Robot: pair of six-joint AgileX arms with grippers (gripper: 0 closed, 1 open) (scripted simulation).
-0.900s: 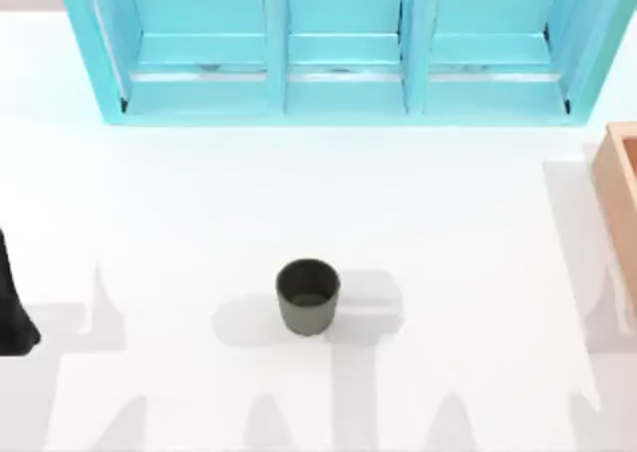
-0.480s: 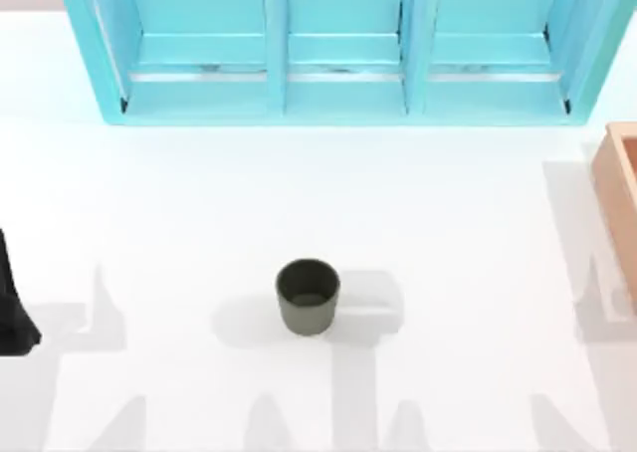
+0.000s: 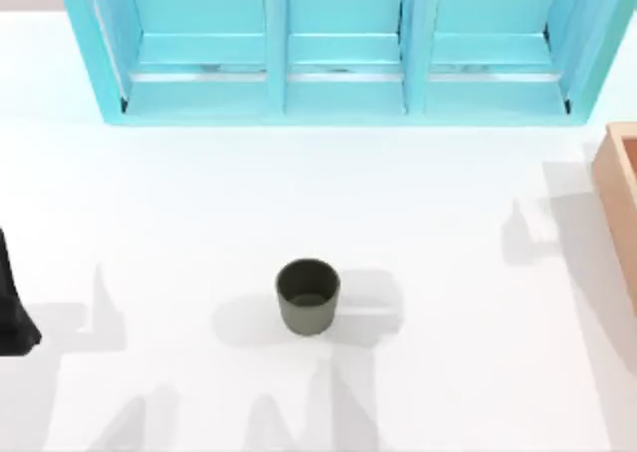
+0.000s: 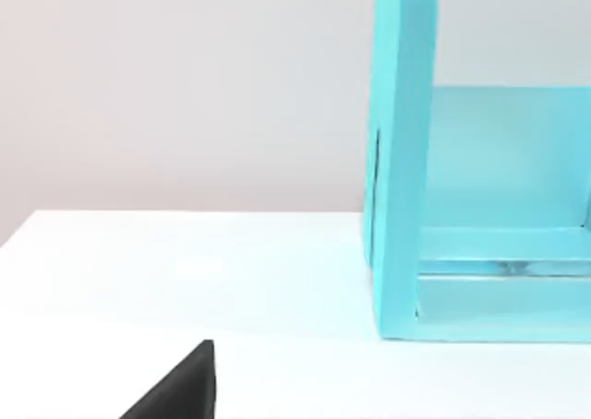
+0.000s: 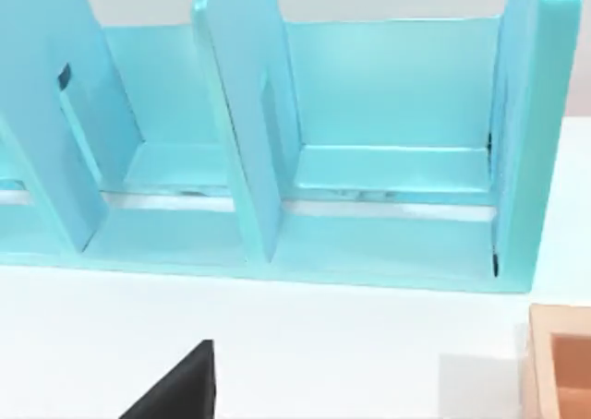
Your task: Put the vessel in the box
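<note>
The vessel [image 3: 308, 296], a small dark olive-grey cup, stands upright on the white table a little in front of the middle, with nothing touching it. A corner of the tan-orange box [image 3: 622, 188] shows at the table's right edge and also appears as the box [image 5: 557, 362] in the right wrist view. My left arm [image 3: 12, 308] is a dark shape parked at the left edge, far from the cup. In each wrist view a black part of that arm's own gripper pokes in: left gripper [image 4: 180, 389], right gripper [image 5: 180, 389].
A big turquoise shelf unit [image 3: 338, 49] with compartments spans the back of the table; it shows as the shelf unit [image 4: 480, 207] and shelf unit [image 5: 277, 151] in the wrist views. White table surface [image 3: 179, 203] lies open between cup, shelf and box.
The shadows on the right and front of the table have shifted, one now falling near the box. The cup and the left arm have not moved.
</note>
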